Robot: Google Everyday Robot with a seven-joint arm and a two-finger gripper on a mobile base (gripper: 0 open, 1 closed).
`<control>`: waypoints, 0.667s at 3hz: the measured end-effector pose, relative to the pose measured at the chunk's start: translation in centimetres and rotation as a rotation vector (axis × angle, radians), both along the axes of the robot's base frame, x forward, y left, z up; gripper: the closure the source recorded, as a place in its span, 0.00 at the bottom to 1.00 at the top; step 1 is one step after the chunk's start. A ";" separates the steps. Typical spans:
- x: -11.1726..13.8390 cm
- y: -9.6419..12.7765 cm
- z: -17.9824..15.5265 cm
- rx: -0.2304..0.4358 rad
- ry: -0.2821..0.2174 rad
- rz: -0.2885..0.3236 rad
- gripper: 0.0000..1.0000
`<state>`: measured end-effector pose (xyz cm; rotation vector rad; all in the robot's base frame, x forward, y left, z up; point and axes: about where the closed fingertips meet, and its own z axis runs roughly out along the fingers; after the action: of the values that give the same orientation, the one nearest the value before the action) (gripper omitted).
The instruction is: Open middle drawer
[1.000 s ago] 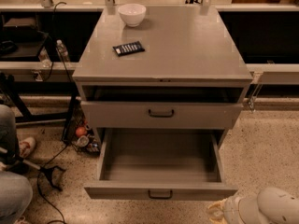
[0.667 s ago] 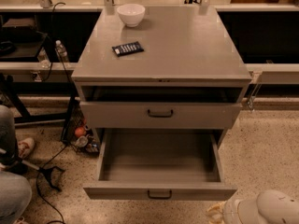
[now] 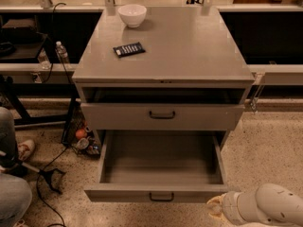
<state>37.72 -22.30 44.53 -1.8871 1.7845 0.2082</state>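
The middle drawer (image 3: 162, 193) stood pulled well out, so the opening looked done. The gripper (image 3: 216, 206) sat low beside its front right corner, off the handle (image 3: 162, 196); whether open or closed, I could not tell.

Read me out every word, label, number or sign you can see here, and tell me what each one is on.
No text can be read anywhere.
Dark flat device on the cabinet top: pale marks, too small to read.
Water bottle at left: label unreadable.
Middle drawer, pulled out: plain front, no label.
Gripper, low right by that drawer's corner: no markings.
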 end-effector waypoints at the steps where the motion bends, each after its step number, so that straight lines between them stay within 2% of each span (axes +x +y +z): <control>1: 2.5 0.6 1.5 -0.009 -0.058 0.014 0.35; 2: 4.3 1.1 1.8 -0.015 -0.082 0.015 0.12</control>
<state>42.05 -21.23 46.30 -1.8926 1.7222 0.1222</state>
